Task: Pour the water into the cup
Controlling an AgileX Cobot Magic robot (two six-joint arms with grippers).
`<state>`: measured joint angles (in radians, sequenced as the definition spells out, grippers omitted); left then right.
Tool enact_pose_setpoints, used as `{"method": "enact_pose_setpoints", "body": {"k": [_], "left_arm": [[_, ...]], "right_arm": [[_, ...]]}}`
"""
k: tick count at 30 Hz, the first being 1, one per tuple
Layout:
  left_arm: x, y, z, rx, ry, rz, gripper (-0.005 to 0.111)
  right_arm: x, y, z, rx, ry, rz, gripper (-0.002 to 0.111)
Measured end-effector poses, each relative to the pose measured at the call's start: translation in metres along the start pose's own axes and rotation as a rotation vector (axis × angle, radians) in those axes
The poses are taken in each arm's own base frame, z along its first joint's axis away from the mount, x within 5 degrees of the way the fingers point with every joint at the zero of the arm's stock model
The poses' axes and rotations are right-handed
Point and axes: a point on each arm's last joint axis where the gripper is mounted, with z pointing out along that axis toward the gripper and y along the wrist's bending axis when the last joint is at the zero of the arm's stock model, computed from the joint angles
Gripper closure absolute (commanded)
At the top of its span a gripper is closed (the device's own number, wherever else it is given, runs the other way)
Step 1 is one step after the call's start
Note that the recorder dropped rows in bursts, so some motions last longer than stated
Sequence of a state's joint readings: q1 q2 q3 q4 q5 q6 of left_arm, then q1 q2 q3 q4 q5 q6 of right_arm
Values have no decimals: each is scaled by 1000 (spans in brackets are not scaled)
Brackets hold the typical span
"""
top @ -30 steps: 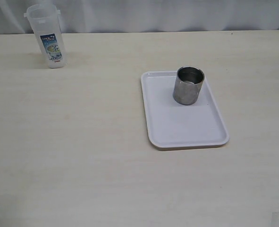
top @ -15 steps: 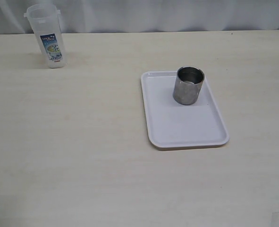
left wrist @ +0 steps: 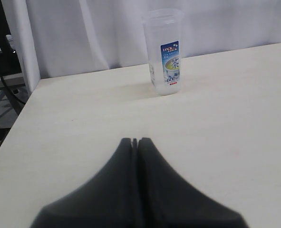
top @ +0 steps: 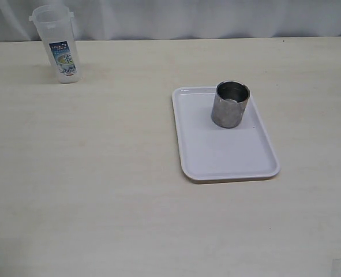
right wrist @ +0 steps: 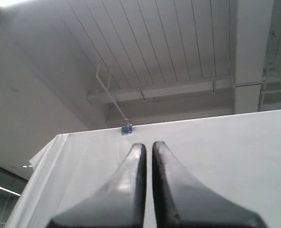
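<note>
The steel cup (top: 231,104) stands upright at the far end of a white tray (top: 225,156), right of the table's middle. The clear plastic jug with a blue label (top: 59,45) stands at the far left corner; it also shows in the left wrist view (left wrist: 165,52). My left gripper (left wrist: 135,141) is shut and empty, low over the table, well short of the jug. My right gripper (right wrist: 147,145) is shut with a thin slit between its fingers, pointing up at a white curtain and the ceiling. Neither arm shows in the exterior view.
The pale wooden table (top: 101,173) runs to a white curtain (top: 187,17) at the back. The table's left edge (left wrist: 16,123) shows in the left wrist view, with dark frame parts beyond it.
</note>
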<state>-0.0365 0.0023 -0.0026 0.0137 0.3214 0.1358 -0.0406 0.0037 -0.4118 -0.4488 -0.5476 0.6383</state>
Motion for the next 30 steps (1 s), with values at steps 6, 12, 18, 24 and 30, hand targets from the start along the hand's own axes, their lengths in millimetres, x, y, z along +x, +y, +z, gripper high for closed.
{"method": "enact_pose_setpoints", "body": {"k": [6, 12, 18, 24, 30], "left_arm": [[0, 0, 0, 0, 0, 0, 107], [0, 0, 0, 0, 0, 0, 107], [0, 0, 0, 0, 0, 0, 107], [0, 0, 0, 0, 0, 0, 107], [0, 0, 0, 0, 0, 0, 107]], "right_arm": [[28, -11, -12, 82, 43, -55, 104], [60, -22, -29, 165, 133, -165, 104], [93, -27, -51, 190, 254, -224, 104], [113, -29, -65, 203, 362, -231, 104], [121, -31, -69, 220, 453, -225, 104]]}}
